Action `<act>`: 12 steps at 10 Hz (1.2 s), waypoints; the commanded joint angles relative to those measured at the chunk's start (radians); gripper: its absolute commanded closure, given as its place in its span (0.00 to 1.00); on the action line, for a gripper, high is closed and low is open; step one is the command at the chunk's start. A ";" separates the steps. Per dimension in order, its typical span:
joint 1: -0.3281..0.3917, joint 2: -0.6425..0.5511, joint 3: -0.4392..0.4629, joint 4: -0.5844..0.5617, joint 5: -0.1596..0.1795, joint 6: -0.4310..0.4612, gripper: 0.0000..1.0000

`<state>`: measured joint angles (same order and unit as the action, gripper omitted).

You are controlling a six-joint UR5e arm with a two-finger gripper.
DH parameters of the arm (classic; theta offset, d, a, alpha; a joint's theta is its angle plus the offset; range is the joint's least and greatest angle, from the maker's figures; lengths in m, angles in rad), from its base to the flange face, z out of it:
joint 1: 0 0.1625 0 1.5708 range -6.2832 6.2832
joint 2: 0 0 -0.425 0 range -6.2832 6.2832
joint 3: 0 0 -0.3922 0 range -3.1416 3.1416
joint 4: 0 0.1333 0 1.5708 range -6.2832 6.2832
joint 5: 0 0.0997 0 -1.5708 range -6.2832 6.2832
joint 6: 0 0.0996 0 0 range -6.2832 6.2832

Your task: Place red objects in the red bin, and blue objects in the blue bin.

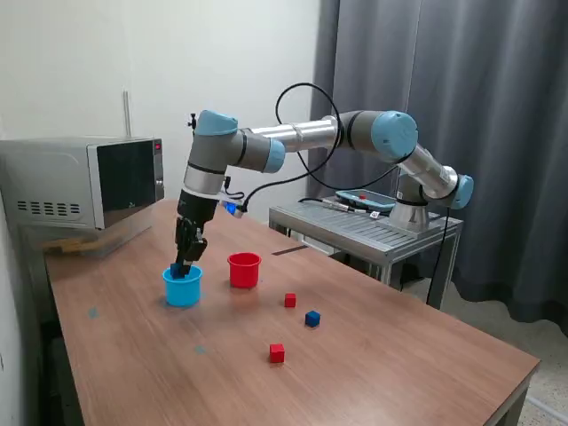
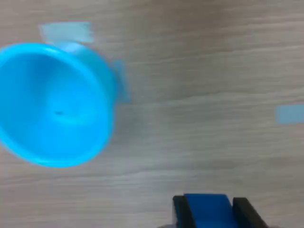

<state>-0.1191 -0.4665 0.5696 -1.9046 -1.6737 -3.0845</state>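
Here the two-finger gripper [image 1: 185, 264] clenches a small dark blue cube [image 2: 207, 210] between its black fingers [image 2: 180, 211], hanging just above the round light blue plastic cup [image 1: 183, 288]. Beside that cup stands the round red plastic cup [image 1: 244, 270].

The bench [image 1: 373, 355] beneath me looks like brown wood-grain laminate, smooth with a faint sheen. The blue bin [image 2: 52, 102] looks like smooth, slightly glossy plastic, as does the red bin [image 1: 244, 270]. My end effector [image 2: 209, 211] has matt black fingers.
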 commanded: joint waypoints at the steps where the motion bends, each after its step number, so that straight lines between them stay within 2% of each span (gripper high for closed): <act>1: -0.033 -0.046 0.049 0.007 -0.060 0.001 1.00; 2: -0.037 -0.050 0.061 0.009 -0.073 0.001 1.00; 3: -0.050 -0.081 0.135 0.010 -0.095 0.003 1.00; 6: -0.082 -0.115 0.242 0.042 -0.086 0.065 1.00; 9: -0.082 -0.116 0.254 0.044 -0.083 0.075 1.00; 10: -0.079 -0.116 0.254 0.044 -0.081 0.075 0.00; 12: -0.074 -0.119 0.250 0.038 -0.066 0.076 0.00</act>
<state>-0.1961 -0.5839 0.8212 -1.8630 -1.7498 -3.0095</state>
